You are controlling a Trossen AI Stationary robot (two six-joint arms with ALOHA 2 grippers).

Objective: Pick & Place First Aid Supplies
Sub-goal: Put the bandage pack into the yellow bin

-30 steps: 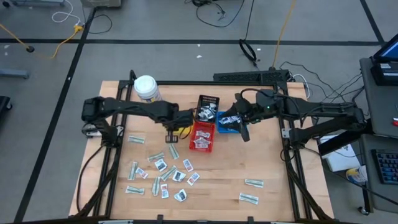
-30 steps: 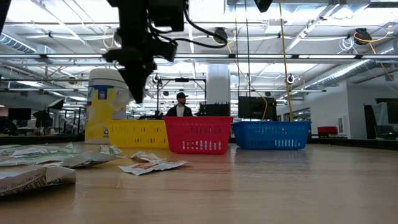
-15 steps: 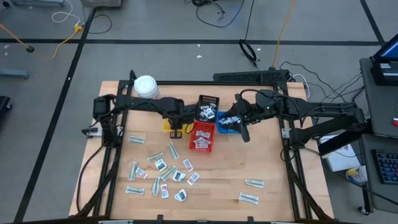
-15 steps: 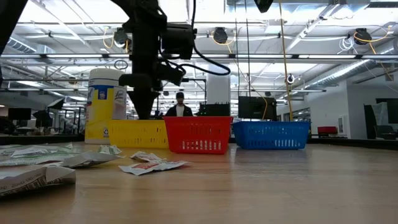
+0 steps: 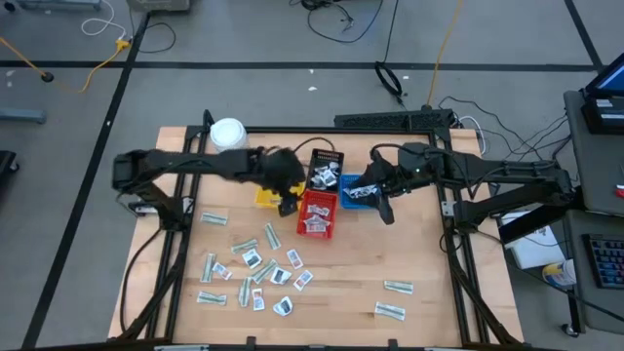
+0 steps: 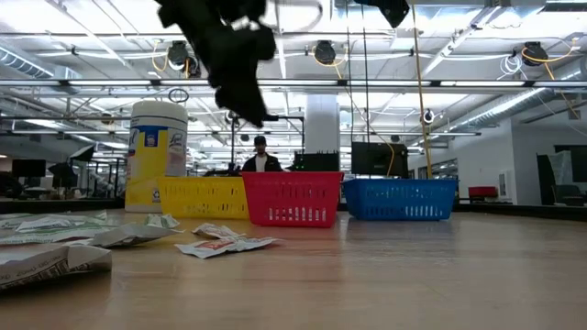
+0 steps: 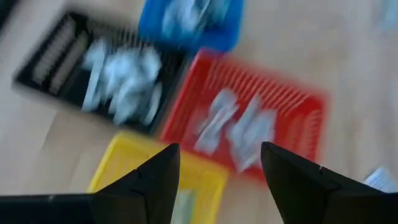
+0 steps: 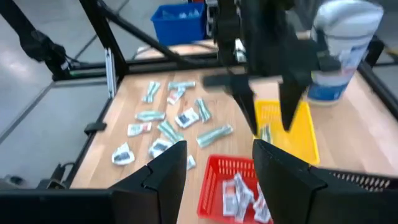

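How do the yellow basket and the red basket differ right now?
The yellow mesh basket holds one pale green-grey wrapper; the red mesh basket holds several white packets. The yellow basket sits nearer the white jar, and the red basket beside the blue basket. Both are small, rectangular and upright.

Honestly nothing here is readable. The yellow label on the white jar (image 6: pixel 158 151) left of the yellow tray (image 6: pixel 204 197) has print, but it's just a blur.
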